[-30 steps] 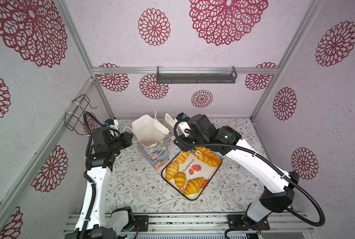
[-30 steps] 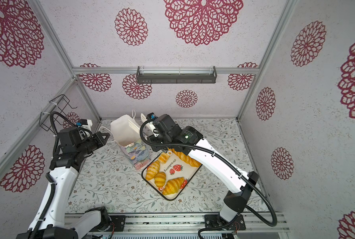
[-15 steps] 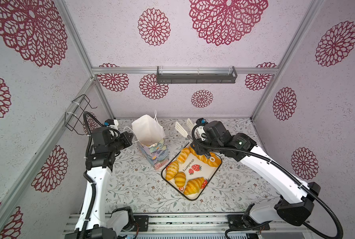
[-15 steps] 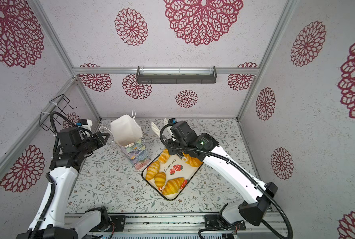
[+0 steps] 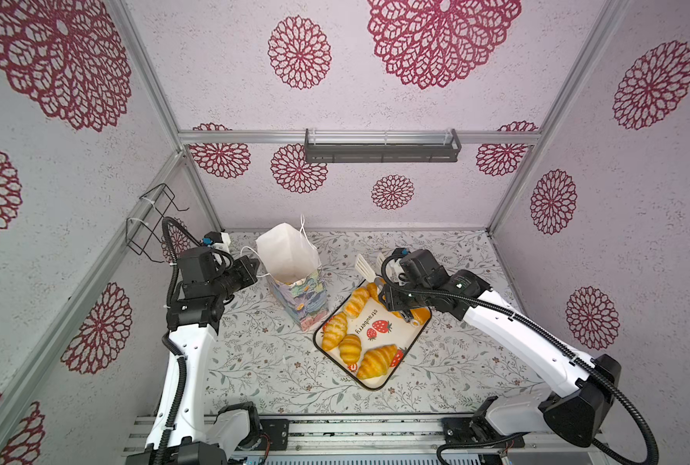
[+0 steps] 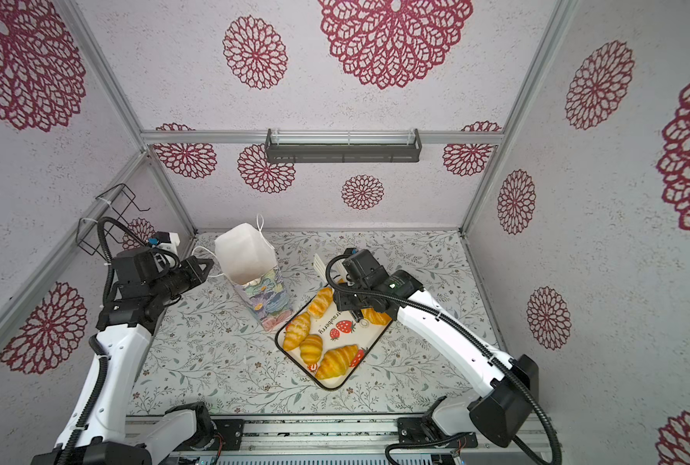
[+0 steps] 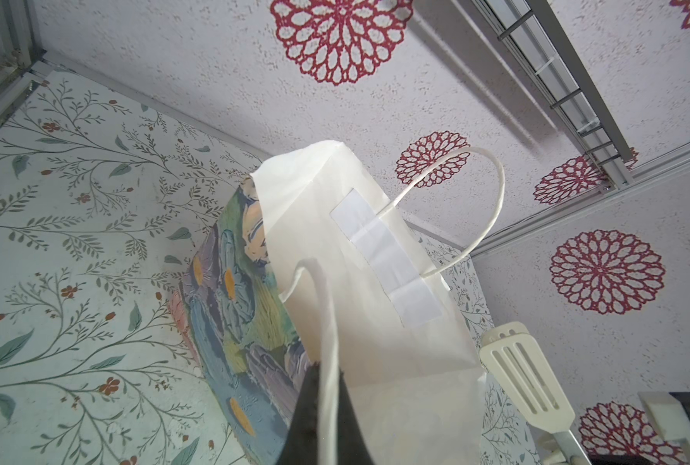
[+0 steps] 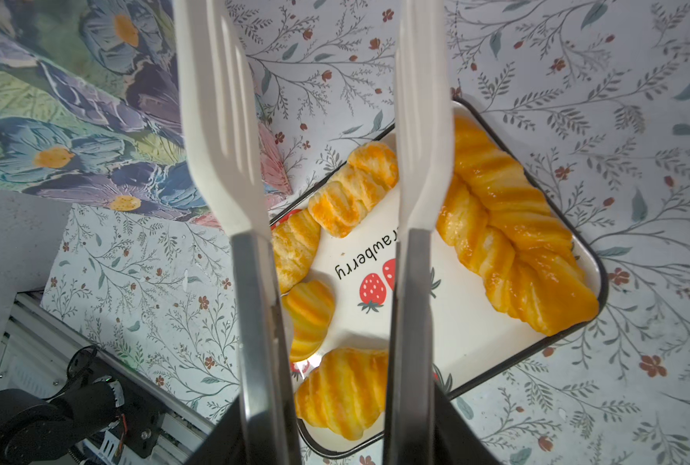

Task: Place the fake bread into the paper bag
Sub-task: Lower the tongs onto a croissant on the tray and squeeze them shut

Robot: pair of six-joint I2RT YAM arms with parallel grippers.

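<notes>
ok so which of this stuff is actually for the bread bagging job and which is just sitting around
For the job: fake bread, paper bag, tongs, strawberry tray holding the bread.
Just there: wire rack on the left wall, dark shelf on the back wall.

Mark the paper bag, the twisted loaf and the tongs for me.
paper bag (image 5: 289, 257): in a top view, white inner wall below the rim.
twisted loaf (image 8: 512, 229): right wrist view, middle of its length.
tongs (image 8: 218, 173): right wrist view, white blade below its slots.
</notes>
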